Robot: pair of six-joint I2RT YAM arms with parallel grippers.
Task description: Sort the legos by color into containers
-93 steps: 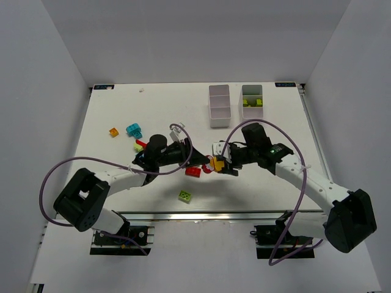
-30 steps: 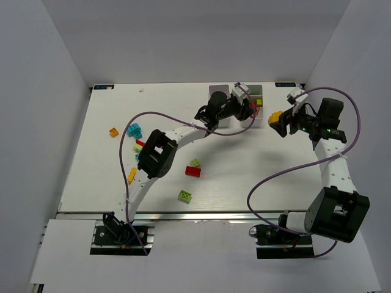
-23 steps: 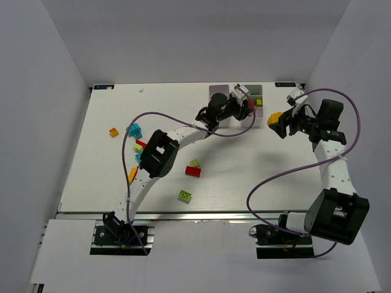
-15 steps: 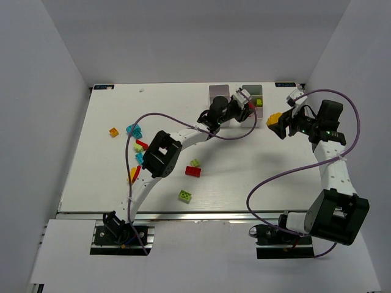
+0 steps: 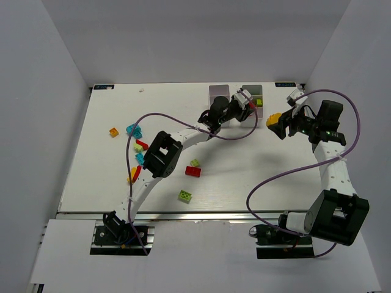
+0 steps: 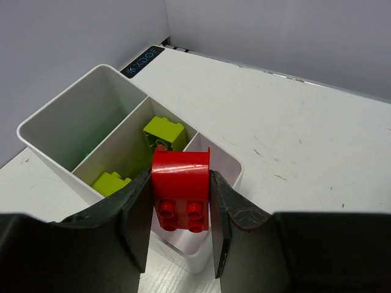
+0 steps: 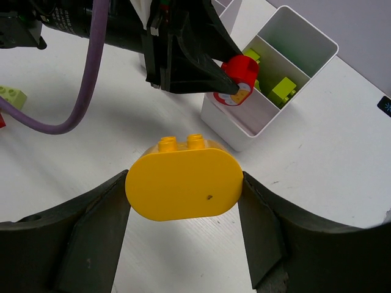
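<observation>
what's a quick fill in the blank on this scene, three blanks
The left gripper is shut on a lego coloured ____.
The oval lego is held by the ____ gripper.
Both legos in the bin's middle compartment are ____.
Missing words: red; right; lime

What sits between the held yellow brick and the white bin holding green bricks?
Only bare tabletop between yellow brick and bin, in the right wrist view.
</observation>
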